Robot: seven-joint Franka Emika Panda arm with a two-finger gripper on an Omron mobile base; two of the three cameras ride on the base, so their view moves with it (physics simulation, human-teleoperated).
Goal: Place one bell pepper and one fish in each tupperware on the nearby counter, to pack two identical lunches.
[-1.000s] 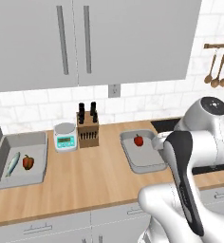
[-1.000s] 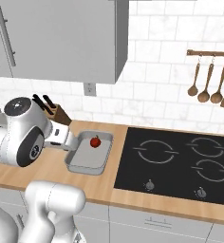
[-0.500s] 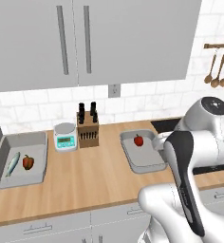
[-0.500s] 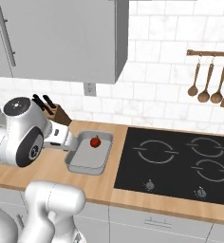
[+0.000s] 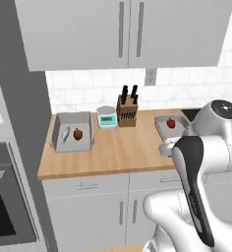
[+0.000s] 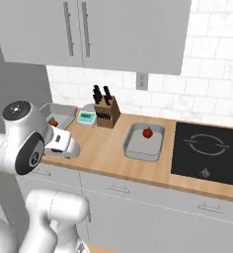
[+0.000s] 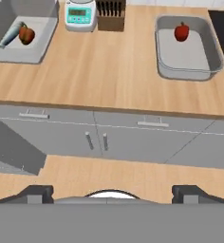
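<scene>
The tupperware on the right of the wooden table holds one glossy red bell pepper and no fish; the left tupperware has a pepper beside a slim grey-blue fish. The whole scene has shifted since a second ago, so the base drove back and the things stayed put. The end effector hangs wide open and empty over the floor, and the second fish is still missing

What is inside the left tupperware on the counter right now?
The left tupperware holds one fish and one red bell pepper side by side. Its near wall hides a strip of its inside in the base views; nothing else shows inside.
</scene>
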